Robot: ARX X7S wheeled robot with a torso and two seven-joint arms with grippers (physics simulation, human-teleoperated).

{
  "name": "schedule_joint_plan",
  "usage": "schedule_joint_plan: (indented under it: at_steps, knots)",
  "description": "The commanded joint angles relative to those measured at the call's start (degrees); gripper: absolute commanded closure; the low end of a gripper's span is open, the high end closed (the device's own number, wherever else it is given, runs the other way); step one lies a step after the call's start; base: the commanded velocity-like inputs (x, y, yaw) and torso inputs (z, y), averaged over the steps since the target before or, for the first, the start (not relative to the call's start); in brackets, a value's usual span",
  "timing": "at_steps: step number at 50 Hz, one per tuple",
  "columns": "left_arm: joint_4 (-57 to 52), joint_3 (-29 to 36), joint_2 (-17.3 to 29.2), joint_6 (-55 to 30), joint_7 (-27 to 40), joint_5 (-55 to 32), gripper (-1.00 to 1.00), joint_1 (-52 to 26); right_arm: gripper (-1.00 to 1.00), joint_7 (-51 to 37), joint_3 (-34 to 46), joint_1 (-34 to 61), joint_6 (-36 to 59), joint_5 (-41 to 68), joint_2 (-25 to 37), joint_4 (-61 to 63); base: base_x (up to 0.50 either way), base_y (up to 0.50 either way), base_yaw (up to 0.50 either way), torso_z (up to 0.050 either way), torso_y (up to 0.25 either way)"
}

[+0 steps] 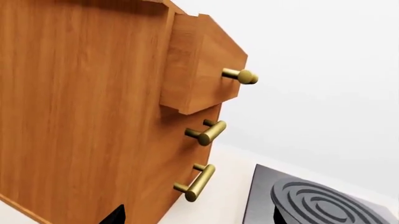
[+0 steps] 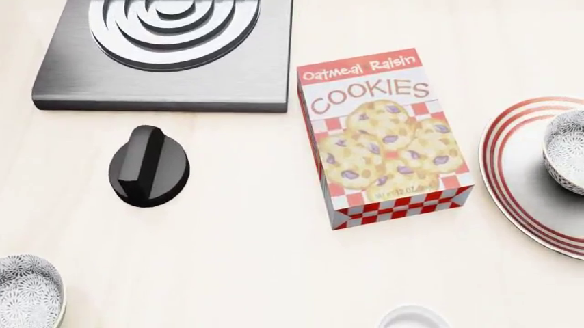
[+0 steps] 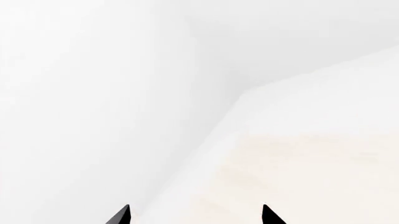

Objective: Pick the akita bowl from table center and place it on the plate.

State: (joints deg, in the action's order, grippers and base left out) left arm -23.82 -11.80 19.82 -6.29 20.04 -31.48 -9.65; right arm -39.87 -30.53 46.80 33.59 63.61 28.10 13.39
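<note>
Right gripper point(image 3: 195, 215) only shows two dark fingertips poking into its wrist view, set wide apart with nothing between them, pointing at pale worktop point(image 3: 299, 177) and blank white wall. Left gripper point(image 1: 115, 215) is just two dark fingertips at the frame edge, spread wide apart; past it there's a wooden cabinet point(image 1: 81, 107) with brass handles point(image 1: 199, 182) and a bit of the stove burner point(image 1: 318, 203).

Head view, no arms showing. One akita bowl point(image 2: 567, 149) sits on the plate point(image 2: 520, 171) at the right edge, partly cut off. Its twin bowl point(image 2: 27, 290) is down in the near left corner. Cookie box point(image 2: 388, 137) lies between, just beside the plate, with a black knob point(image 2: 148, 166) to its left below the burner. A white cup rim point(image 2: 412, 318) peeks in at the bottom.
</note>
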Motion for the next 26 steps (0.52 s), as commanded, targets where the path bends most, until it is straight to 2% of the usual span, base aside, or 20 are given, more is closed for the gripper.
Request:
schedule_joint_plan:
  at_steps: [1, 9, 26]
  knots:
    - [-0.7, 0.0, 0.2, 0.1, 0.2, -0.2, -1.00, 0.3, -1.00, -4.9, 6.9, -0.7, 5.5, 2.0, 3.0, 20.8, 0.00, 0.00, 0.00, 0.000, 0.000]
    - [-0.8, -0.2, 0.3, 0.3, 0.3, -0.5, -1.00, 0.5, -1.00, -8.0, 9.6, 1.2, 8.5, 6.4, 4.6, 27.8, 0.00, 0.00, 0.00, 0.000, 0.000]
    - [-0.4, 0.4, 0.4, 0.3, 0.6, -0.3, -1.00, -0.2, -1.00, -3.3, 12.0, -1.1, 9.0, 5.8, 3.6, 19.9, 0.00, 0.00, 0.00, 0.000, 0.000]
